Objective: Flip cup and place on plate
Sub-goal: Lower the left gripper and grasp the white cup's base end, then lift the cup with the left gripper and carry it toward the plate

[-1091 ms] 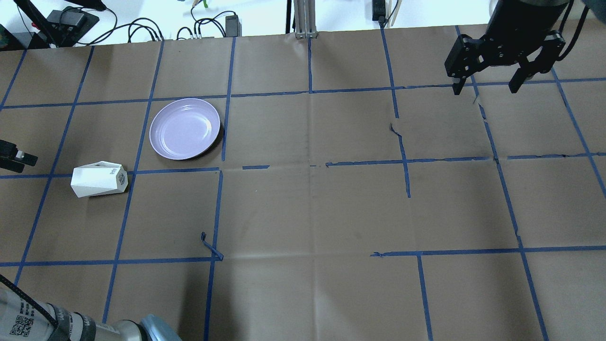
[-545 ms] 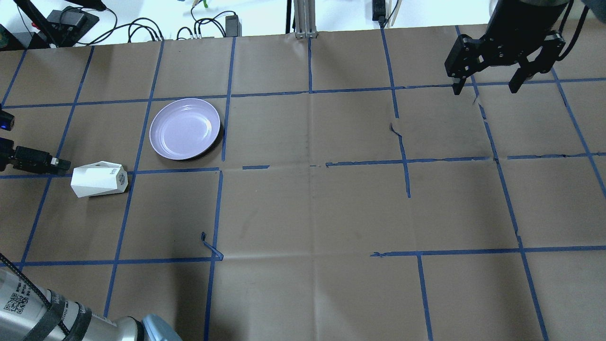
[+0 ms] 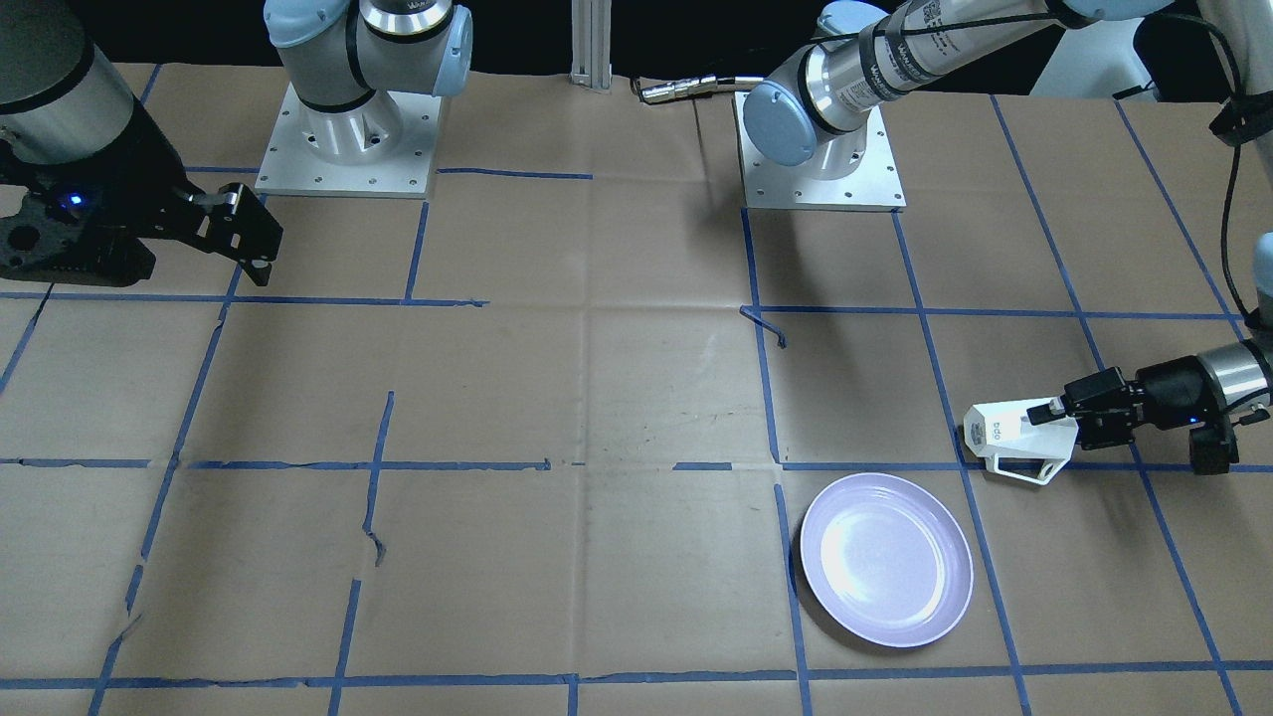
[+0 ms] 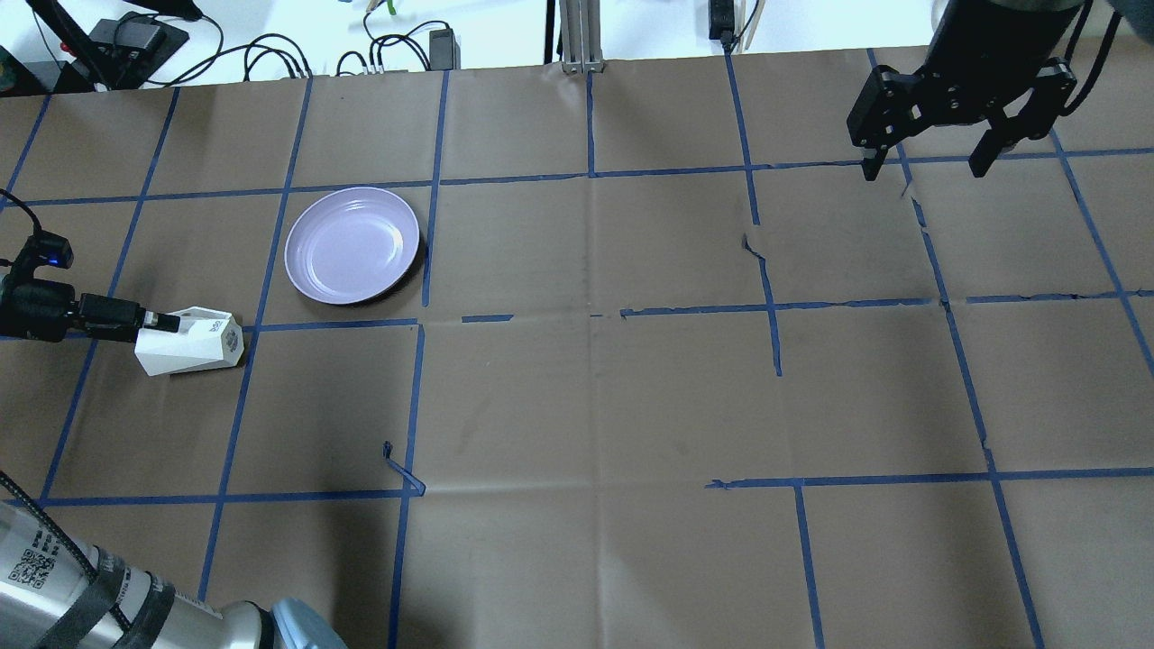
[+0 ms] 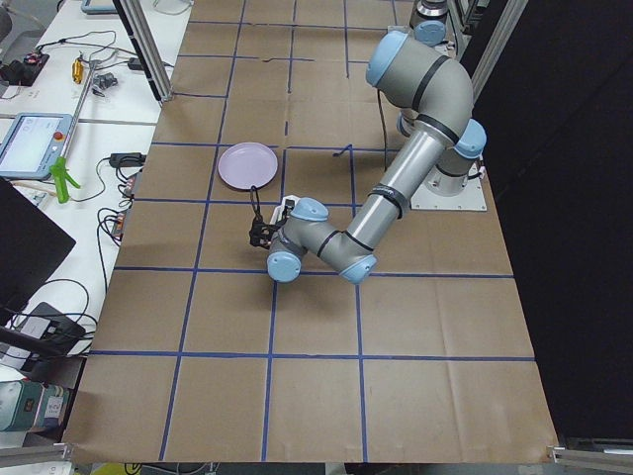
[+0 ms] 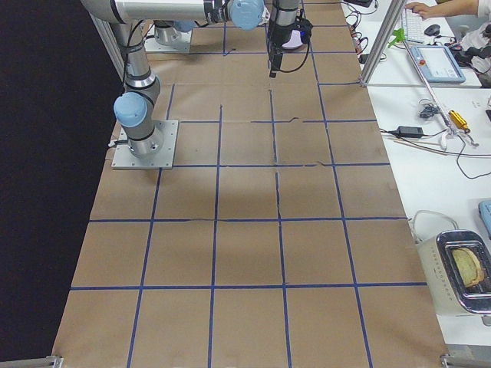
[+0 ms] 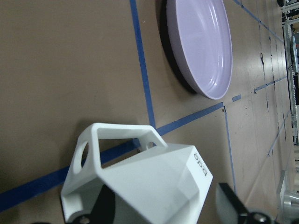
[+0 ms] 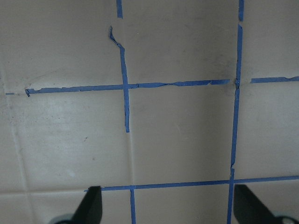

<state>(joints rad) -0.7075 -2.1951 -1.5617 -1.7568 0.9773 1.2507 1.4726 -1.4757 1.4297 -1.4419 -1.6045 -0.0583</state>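
The white faceted cup [image 4: 191, 343] lies on its side at the left of the table, base towards the middle, handle towards the plate. It also shows in the front view [image 3: 1002, 436] and close up in the left wrist view [image 7: 154, 179]. The lavender plate [image 4: 352, 244] sits just beyond it, empty, and also shows in the front view [image 3: 885, 559]. My left gripper [image 4: 155, 321] is low and open, one finger inside the cup's mouth and the other outside over its wall. My right gripper [image 4: 927, 168] is open and empty, high over the far right.
A curled strip of loose blue tape [image 4: 402, 472] sticks up near the cup's square. Cables and boxes [image 4: 270, 56] and a metal post [image 4: 581, 36] line the far edge. The arm bases [image 3: 348, 139] stand at the robot's side.
My left gripper has come in from the left edge towards the right and now reaches the cup's mouth end. The cup, the plate and the right arm have not moved.
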